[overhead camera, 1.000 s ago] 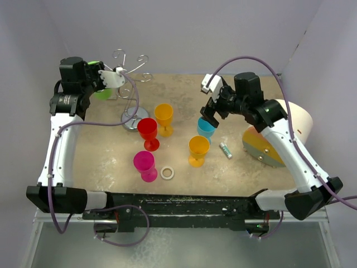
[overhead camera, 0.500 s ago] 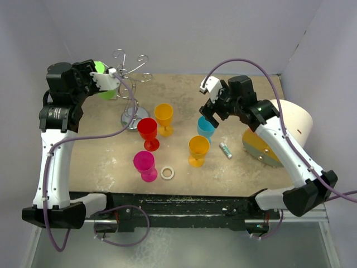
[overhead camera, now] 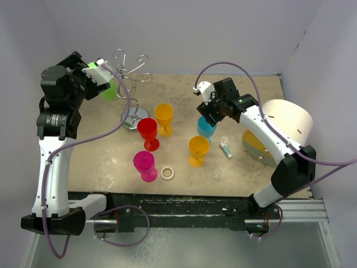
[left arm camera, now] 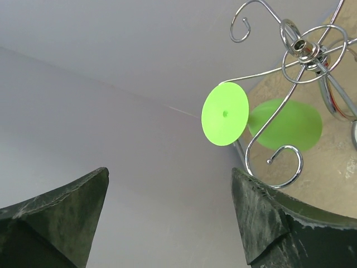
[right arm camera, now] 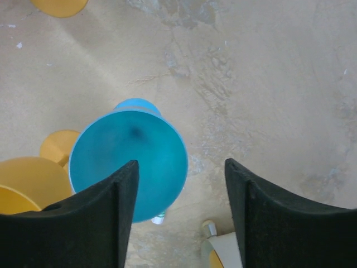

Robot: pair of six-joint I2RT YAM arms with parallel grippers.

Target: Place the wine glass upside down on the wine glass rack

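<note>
Two robot arms at a tan bench w/ coloured plastic wine glasses.

Main change vs. a sec ago: the left tool now stands wide open w/ nothing between its fingers. Before, it was narrower and close in at the rack. The left arm is also drawn back, up & to the left. The green wine glass hangs on the wine glass rack, foot disc against a curled wire arm, bowl beyond it, stem hidden. It is clear of the tool. It appears to hang upside down on its own, so that glass looks done.

Other change: the right tool is now over the blue glass, which stands upright on the bench. Its fingers are closer together than a sec ago but apart, holding nothing. In wrist view one finger overlaps the bowl rim; the other shows bare bench between it & the glass. Prob. the next pick-up, not yet gripped.

Also upright on the bench: red glass, pink glass, and an orange glass just beside the blue one.
</note>
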